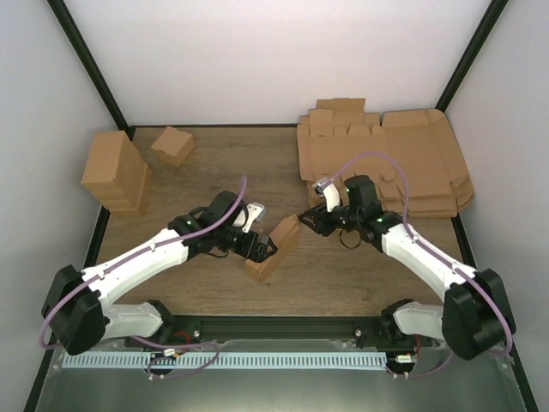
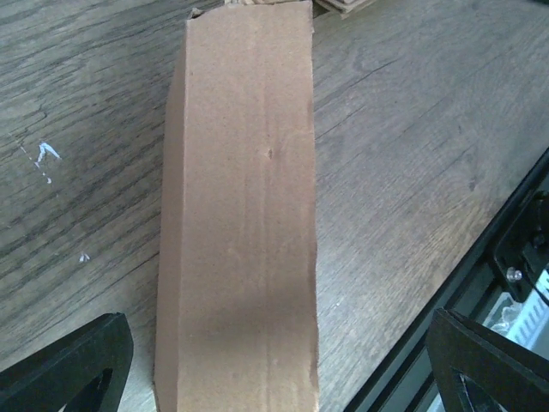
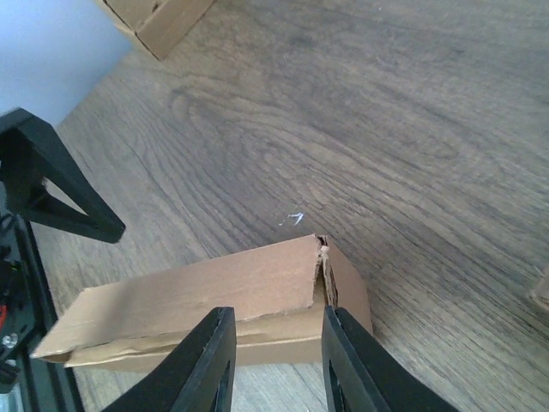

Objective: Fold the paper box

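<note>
The paper box (image 1: 276,245) lay on its side in the middle of the wooden table (image 1: 214,176), between our two arms. It ran diagonally, from near our left arm up toward our right. It was already a long, narrow carton rather than a flat sheet.

Our left gripper (image 1: 261,249) sat at the near end of the box, released. Its jaws were spread wide on either side of the carton and touched neither wall. We judged that this straddle did not keep the box from sliding or turning while the other end was worked.

Our right gripper (image 3: 279,360) was at the far end, its fingers (image 3: 210,365) set a narrow gap apart. They hung just over the long top flap (image 3: 197,287), which was lifted slightly along its seam. They did not pinch the flap but only hovered above it. We judged that this arm was there to press or tuck that loose edge.

Pushed to the back, out of the working space, were:
- a stack of flat cardboard sheets (image 1: 403,163) on the right;
- a tall cardboard block (image 1: 114,172) on the left;
- a small carton (image 1: 173,144) beside the block.
</note>
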`<action>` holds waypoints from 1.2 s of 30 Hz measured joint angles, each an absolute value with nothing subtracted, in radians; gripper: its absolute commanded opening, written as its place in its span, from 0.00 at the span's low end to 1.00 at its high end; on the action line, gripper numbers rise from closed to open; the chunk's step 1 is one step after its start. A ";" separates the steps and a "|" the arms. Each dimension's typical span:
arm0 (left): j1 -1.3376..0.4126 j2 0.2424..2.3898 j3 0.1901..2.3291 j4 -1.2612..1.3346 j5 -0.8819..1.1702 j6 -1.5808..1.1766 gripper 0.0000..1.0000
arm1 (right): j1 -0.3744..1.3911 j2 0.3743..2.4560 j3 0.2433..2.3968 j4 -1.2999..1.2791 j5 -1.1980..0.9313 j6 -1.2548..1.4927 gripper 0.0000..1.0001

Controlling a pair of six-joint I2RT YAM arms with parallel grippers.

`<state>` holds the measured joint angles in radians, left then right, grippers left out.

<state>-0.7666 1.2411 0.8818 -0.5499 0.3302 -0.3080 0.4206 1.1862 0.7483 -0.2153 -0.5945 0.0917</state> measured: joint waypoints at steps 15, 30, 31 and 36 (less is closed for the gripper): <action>-0.801 1.306 0.913 -0.540 0.269 -0.314 0.83 | 0.480 1.359 0.748 -0.124 -0.493 -0.004 0.22; -0.801 1.372 0.931 -0.511 0.273 -0.340 0.93 | 0.491 1.380 0.748 -0.073 -0.496 -0.019 0.18; -0.803 1.385 0.944 -0.514 0.270 -0.341 0.94 | 0.491 1.378 0.748 -0.072 -0.495 -0.018 0.18; -0.831 1.447 1.029 -0.543 0.210 -0.340 1.00 | 0.492 1.338 0.727 -0.059 -0.467 0.013 0.18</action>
